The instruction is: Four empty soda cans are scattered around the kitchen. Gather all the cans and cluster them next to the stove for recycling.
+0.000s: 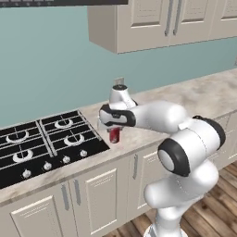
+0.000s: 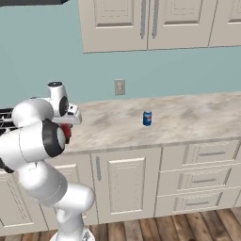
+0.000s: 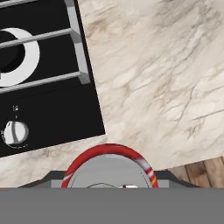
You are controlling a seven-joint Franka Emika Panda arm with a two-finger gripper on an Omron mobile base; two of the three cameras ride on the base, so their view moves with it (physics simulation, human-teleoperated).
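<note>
A red soda can [image 1: 114,135] with a silver top [image 3: 109,170] sits between the fingers of my gripper [image 1: 114,129], which is shut on it. The can is held upright over the marble counter [image 3: 166,78], just right of the stove's [image 1: 41,139] front corner. I cannot tell whether it touches the counter. In the hand view the stove's [image 3: 48,105] black surface, a grate and one silver knob [image 3: 15,132] lie to the upper left. A blue soda can [image 2: 147,117] stands upright on the counter [image 2: 188,117], well to the right of the arm.
Beige upper cabinets [image 1: 152,23] hang above the counter. A wall outlet [image 2: 119,87] is set in the teal wall behind it. The counter's front edge and the wood floor [image 3: 201,173] lie close to the held can.
</note>
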